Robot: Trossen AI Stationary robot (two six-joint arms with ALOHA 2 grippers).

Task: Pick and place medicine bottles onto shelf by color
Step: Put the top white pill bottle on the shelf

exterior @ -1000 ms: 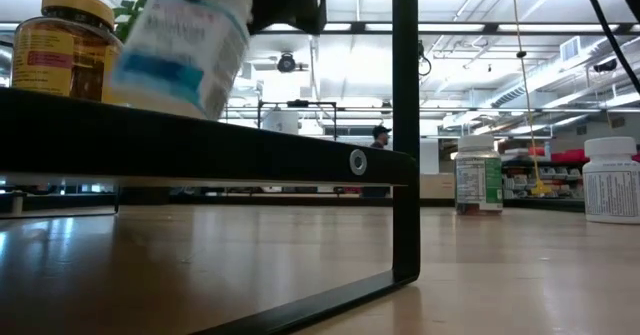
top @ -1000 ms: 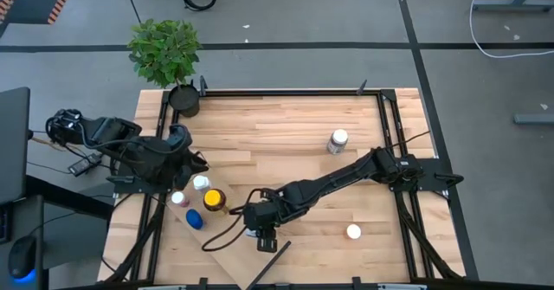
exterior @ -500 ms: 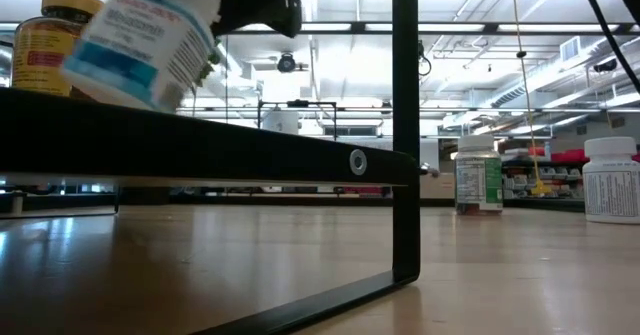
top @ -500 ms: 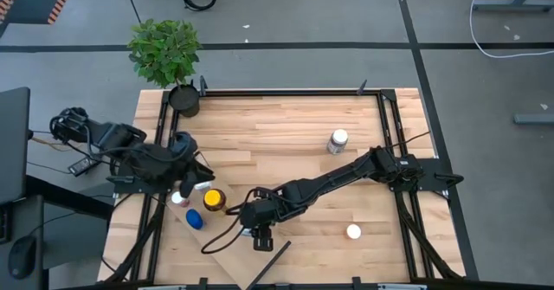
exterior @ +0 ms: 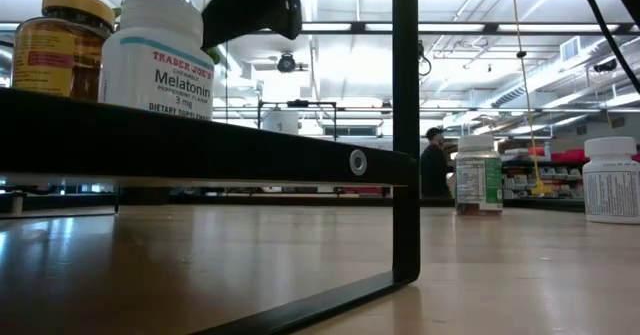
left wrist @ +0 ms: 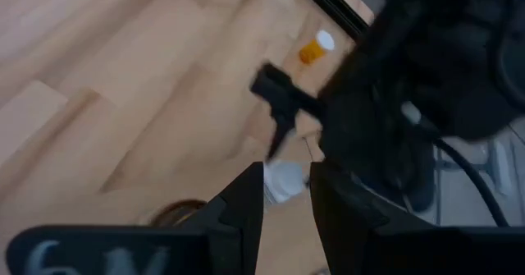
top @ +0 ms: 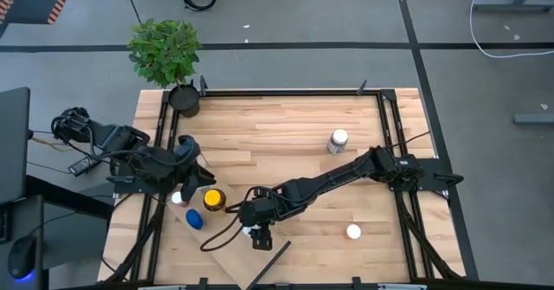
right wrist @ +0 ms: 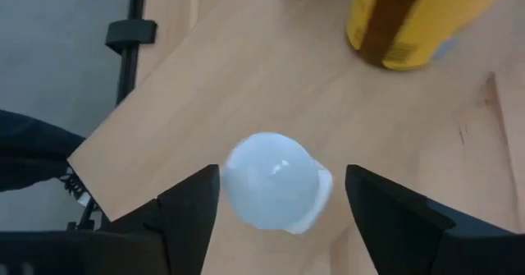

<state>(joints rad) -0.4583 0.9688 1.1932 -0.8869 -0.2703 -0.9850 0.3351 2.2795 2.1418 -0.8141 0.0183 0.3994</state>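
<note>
The right gripper (top: pixel 257 235) hangs over the shelf (top: pixel 227 261), a pale board at the front edge of the bench (top: pixel 286 125). Its fingers (right wrist: pixel 187 213) stand wide apart on either side of a white bottle (right wrist: pixel 273 181), with clear gaps on both sides. The bottle stands upright on the shelf and is not gripped. In the low view this bottle (exterior: pixel 158 58) carries a melatonin label and sits just beside the amber bottle (exterior: pixel 62 43).

Recommendation for the step in hand: lift straight up, fingers kept wide, until they clear the cap; any sideways drift could tip the bottle or knock the amber one.

The left gripper (top: pixel 187 187) sits near the bench's left edge, above the cluster of bottles there. Its fingers (left wrist: pixel 246 205) are nearly closed, with a white object showing in the narrow gap. Whether that is gripped or merely beyond them cannot be determined.

A blue-capped bottle (top: pixel 195 220) is on the shelf. Two white-capped bottles (top: pixel 338 140) remain loose on the bench, well apart. The arms partly cover the left cluster, so its count is uncertain.
</note>
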